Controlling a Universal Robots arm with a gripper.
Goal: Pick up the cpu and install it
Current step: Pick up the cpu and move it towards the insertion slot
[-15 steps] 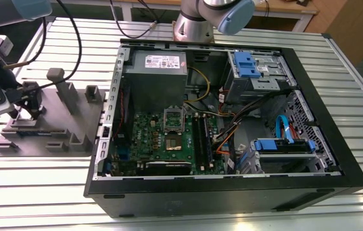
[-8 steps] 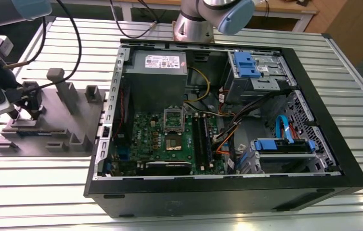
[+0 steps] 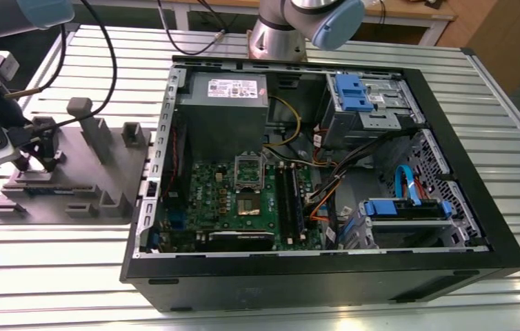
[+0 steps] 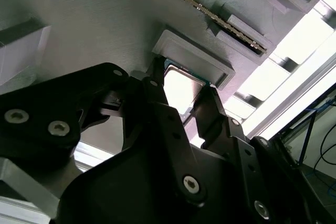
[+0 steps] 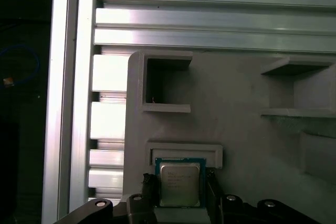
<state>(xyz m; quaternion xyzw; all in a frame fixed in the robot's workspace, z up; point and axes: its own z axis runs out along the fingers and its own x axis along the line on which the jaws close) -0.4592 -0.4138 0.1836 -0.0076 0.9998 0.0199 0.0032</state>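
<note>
The cpu [image 5: 179,183], a small square chip with a silvery top and a thin green rim, lies flat in a shallow recess of the grey holder block [image 3: 85,186]. That block stands on the slatted table at the exterior view's left. My gripper [image 3: 36,164] reaches down onto the block. In both wrist views its black fingers [image 5: 211,190] lie against two opposite edges of the cpu [image 4: 181,88], which still sits in its recess. The green board [image 3: 232,200] with its socket lies inside the open computer case [image 3: 481,227], to the exterior view's right of the block.
The block has upright posts [image 3: 85,121] and other pockets [image 5: 168,85] close to my gripper. A long memory stick [image 4: 210,17] lies in a slot beside the cpu's recess. Inside the case are a grey box [image 3: 227,103], cables and blue drive bays [image 3: 361,93]. Another arm's base [image 3: 278,34] stands behind the case.
</note>
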